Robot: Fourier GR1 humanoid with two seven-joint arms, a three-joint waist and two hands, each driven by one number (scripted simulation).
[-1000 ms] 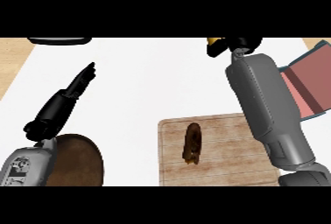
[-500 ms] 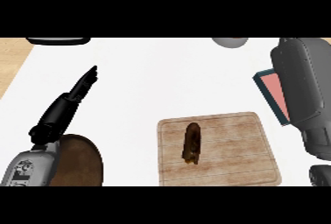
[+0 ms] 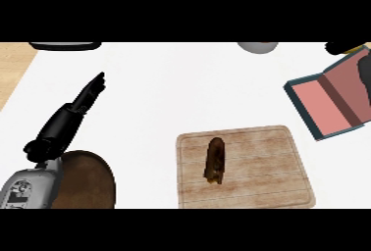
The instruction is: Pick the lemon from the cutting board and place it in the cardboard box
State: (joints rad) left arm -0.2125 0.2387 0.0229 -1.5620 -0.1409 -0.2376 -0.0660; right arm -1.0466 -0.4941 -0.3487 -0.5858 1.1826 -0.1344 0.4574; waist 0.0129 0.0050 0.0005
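Lemon [image 3: 354, 48] is light, firm and smooth; the right hand [image 3: 339, 47] looks clamped around its middle, left hand [image 3: 87, 94] relaxed.

White counter top [image 3: 188, 88] — pale wood surface [image 3: 13, 68] at left.

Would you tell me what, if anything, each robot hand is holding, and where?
The right robot hand curls round the lemon, mostly hidden; the left robot hand holds nothing.

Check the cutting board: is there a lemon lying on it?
No. The cutting board holds only a long, dark brown object, nothing round or yellow.
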